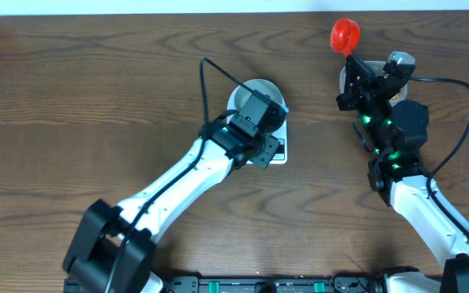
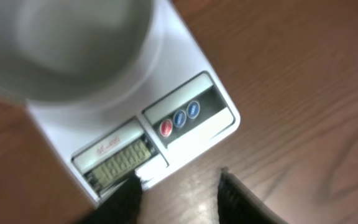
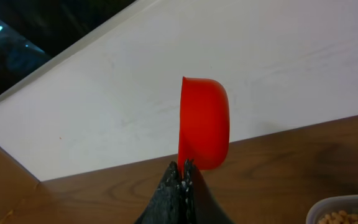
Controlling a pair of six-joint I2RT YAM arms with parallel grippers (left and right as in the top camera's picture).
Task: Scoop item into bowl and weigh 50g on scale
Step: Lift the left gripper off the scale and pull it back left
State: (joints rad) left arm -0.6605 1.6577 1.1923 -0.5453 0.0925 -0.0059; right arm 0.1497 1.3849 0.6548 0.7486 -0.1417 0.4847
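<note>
The pale bowl (image 1: 259,88) sits on the white scale (image 1: 282,157) at mid-table. In the left wrist view the bowl (image 2: 73,43) looks empty and blurred, and the scale (image 2: 194,134) shows its grey display and its red and blue buttons. My left gripper (image 1: 269,149) is open and empty over the scale's display end, with one finger at the display corner (image 2: 179,193). My right gripper (image 1: 353,63) is shut on the handle of a red scoop (image 1: 345,34) and holds it up on edge (image 3: 204,121). Tan beans (image 3: 347,216) show in a tub at the right wrist view's lower right corner.
The clear tub (image 1: 347,79) is mostly hidden under my right arm at the back right. A white wall (image 3: 229,56) runs along the table's far edge. Black cables loop off both arms. Bare wood table (image 1: 96,106) lies to the left.
</note>
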